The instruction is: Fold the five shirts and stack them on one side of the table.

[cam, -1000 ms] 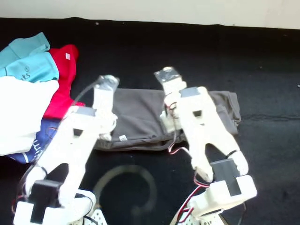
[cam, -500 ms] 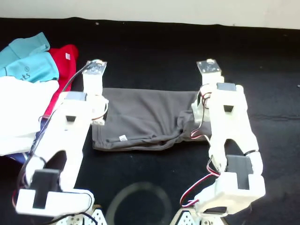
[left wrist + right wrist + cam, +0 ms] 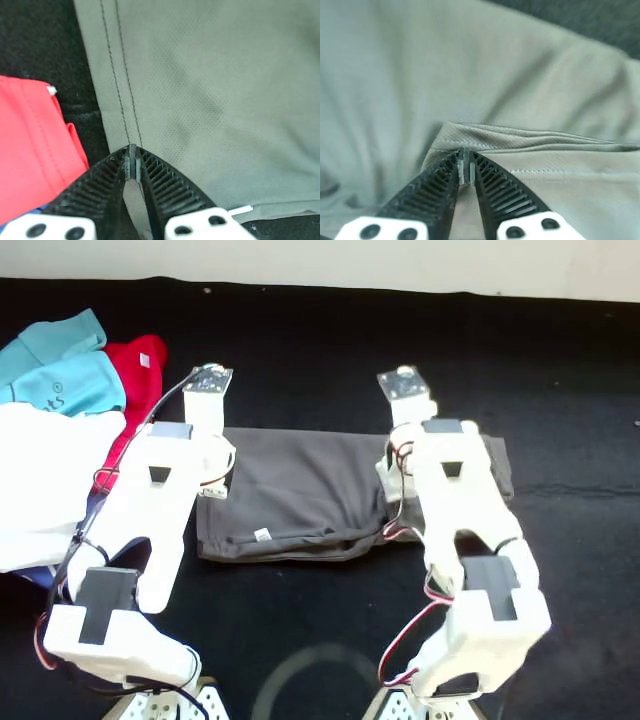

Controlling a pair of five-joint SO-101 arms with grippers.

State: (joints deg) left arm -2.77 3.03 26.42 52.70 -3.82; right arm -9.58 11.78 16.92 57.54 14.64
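Now my left gripper is pinched shut on the left hem of the grey shirt, mid-table. My right gripper has swung back inward, seemingly clamped on a raised fold, so the side fold looks underway.

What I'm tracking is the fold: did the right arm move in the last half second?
Yes. The right end effector, shut on the grey shirt, shifted left, toward the red shirt.

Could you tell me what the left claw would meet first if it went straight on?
The gray shirt: the left claw is shut on its stitched edge, and more of that cloth lies directly ahead; the red shirt lies off to the side.
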